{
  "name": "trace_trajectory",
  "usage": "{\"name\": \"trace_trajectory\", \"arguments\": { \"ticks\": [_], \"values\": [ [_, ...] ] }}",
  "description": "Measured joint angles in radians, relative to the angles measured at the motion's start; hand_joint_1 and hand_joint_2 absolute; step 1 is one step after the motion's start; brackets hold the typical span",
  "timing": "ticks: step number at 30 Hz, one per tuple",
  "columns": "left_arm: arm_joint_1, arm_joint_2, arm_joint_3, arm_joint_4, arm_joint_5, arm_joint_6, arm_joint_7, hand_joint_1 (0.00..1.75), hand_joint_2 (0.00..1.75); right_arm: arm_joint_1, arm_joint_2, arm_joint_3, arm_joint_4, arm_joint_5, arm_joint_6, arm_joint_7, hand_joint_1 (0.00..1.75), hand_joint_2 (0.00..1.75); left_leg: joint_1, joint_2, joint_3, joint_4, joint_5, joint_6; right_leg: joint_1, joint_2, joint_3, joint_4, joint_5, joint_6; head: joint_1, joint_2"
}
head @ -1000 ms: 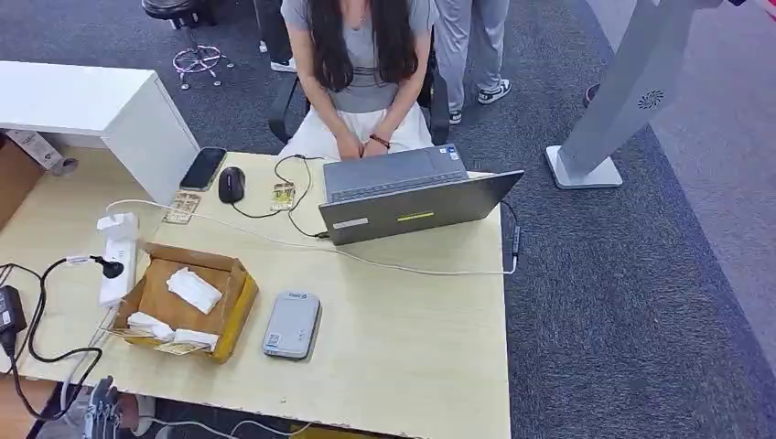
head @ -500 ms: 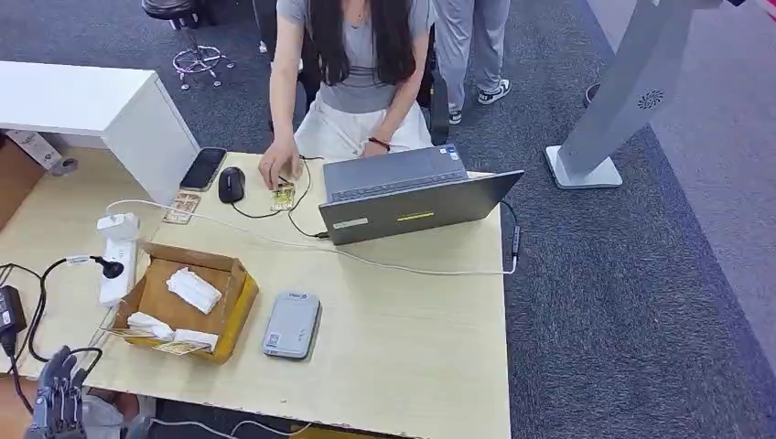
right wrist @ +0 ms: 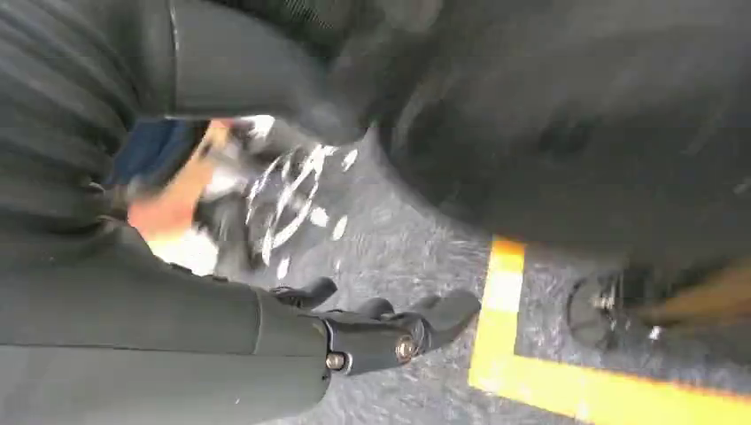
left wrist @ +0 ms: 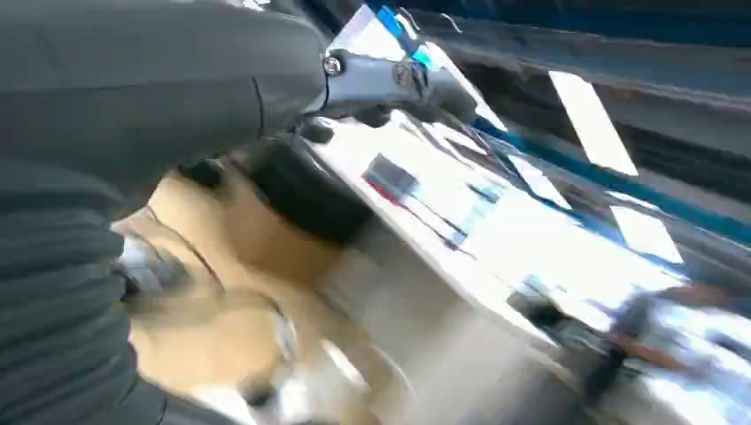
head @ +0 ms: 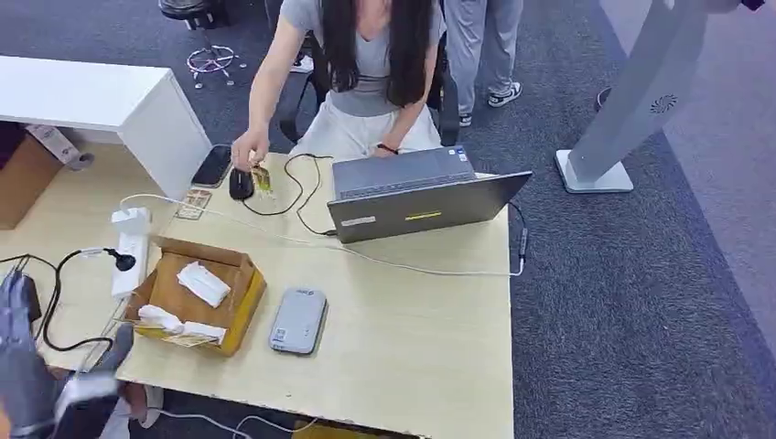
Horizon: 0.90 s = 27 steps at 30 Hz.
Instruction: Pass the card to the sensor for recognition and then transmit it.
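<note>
Risking a snag: left hand (head: 27,366), blurred at the near left table (head: 412,347) edge beside black cables (head: 55,302), finger state unreadable | right hand (right wrist: 390,332) empty, fingers loosely apart over floor | thin flat card (head: 261,176) pinched by person's hand (head: 249,151), far left | smooth grey slab sensor (head: 298,322) near centre, beside rough cardboard box (head: 197,293)

head view high above table (head: 412,347); wrist views close.
</note>
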Motion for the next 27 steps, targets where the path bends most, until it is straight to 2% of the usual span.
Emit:
{"name": "trace_trajectory", "arguments": {
  "ticks": [1, 2, 3, 4, 7, 9, 11, 17, 27],
  "values": [
    [-0.111, 0.059, -0.037, 0.137, -0.254, 0.068, 0.079, 0.0, 1.75, -0.008, -0.009, 0.017, -0.002, 0.009, 0.009, 0.011, 0.0, 1.75, 0.001, 0.0, 0.0, -0.001, 0.003, -0.002, 0.0, 0.0, 0.002, 0.001, 0.002, -0.001, -0.002, 0.0],
    [-0.22, 0.104, -0.068, 0.248, -0.453, 0.097, 0.102, 0.0, 1.75, -0.009, -0.018, 0.029, -0.004, 0.012, 0.009, 0.014, 0.0, 1.75, 0.001, 0.0, 0.0, -0.001, 0.005, -0.002, 0.001, 0.0, 0.002, 0.002, 0.003, 0.0, -0.002, 0.0],
    [-0.307, 0.155, -0.1, 0.378, -0.681, 0.124, 0.114, 0.0, 1.75, -0.011, -0.023, 0.041, -0.01, 0.014, 0.008, 0.017, 0.0, 1.75, 0.002, 0.001, -0.003, -0.002, 0.007, -0.003, 0.001, 0.001, 0.004, 0.003, 0.008, -0.004, 0.0, 0.0],
    [-0.386, 0.194, -0.132, 0.495, -0.688, 0.133, 0.12, 0.0, 1.75, -0.015, -0.029, 0.054, -0.013, 0.016, 0.007, 0.02, 0.0, 1.75, 0.002, 0.009, -0.004, -0.002, 0.009, -0.006, 0.001, 0.008, 0.0, 0.004, 0.012, -0.005, 0.0, 0.0],
    [-0.535, 0.268, -0.181, 0.688, -0.639, 0.127, 0.147, 0.0, 1.75, -0.013, -0.037, 0.078, -0.018, 0.016, 0.004, 0.021, 0.0, 1.75, 0.001, 0.031, -0.009, -0.001, 0.01, -0.007, 0.002, 0.031, -0.009, 0.004, 0.02, -0.005, 0.0, 0.0],
    [-0.576, 0.292, -0.204, 0.747, -0.578, 0.114, 0.161, 0.0, 1.75, -0.013, -0.04, 0.087, -0.021, 0.016, 0.004, 0.021, 0.0, 1.75, 0.001, 0.037, -0.008, 0.0, 0.008, -0.005, 0.001, 0.037, -0.012, 0.003, 0.021, -0.004, 0.0, 0.0],
    [-0.609, 0.3, -0.228, 0.792, -0.564, 0.097, 0.168, 0.0, 1.75, -0.014, -0.041, 0.095, -0.023, 0.018, 0.003, 0.024, 0.0, 1.75, 0.001, 0.035, -0.009, 0.0, 0.008, -0.004, 0.002, 0.035, -0.012, 0.002, 0.02, -0.003, 0.001, 0.0],
    [-0.667, 0.303, -0.288, 0.869, -0.578, 0.085, 0.194, 0.0, 1.75, -0.017, -0.046, 0.11, -0.032, 0.022, 0.002, 0.032, 0.0, 1.75, 0.001, 0.033, -0.012, 0.0, 0.007, -0.004, 0.001, 0.034, -0.013, 0.002, 0.019, -0.001, 0.0, 0.0],
    [-0.688, 0.303, -0.32, 0.919, -0.575, 0.089, 0.2, 0.0, 1.75, -0.017, -0.053, 0.126, -0.041, 0.025, 0.002, 0.034, 0.0, 1.75, 0.002, 0.033, -0.012, 0.0, 0.007, -0.004, 0.002, 0.033, -0.014, 0.002, 0.019, -0.002, 0.001, 0.0]
  ]
}}
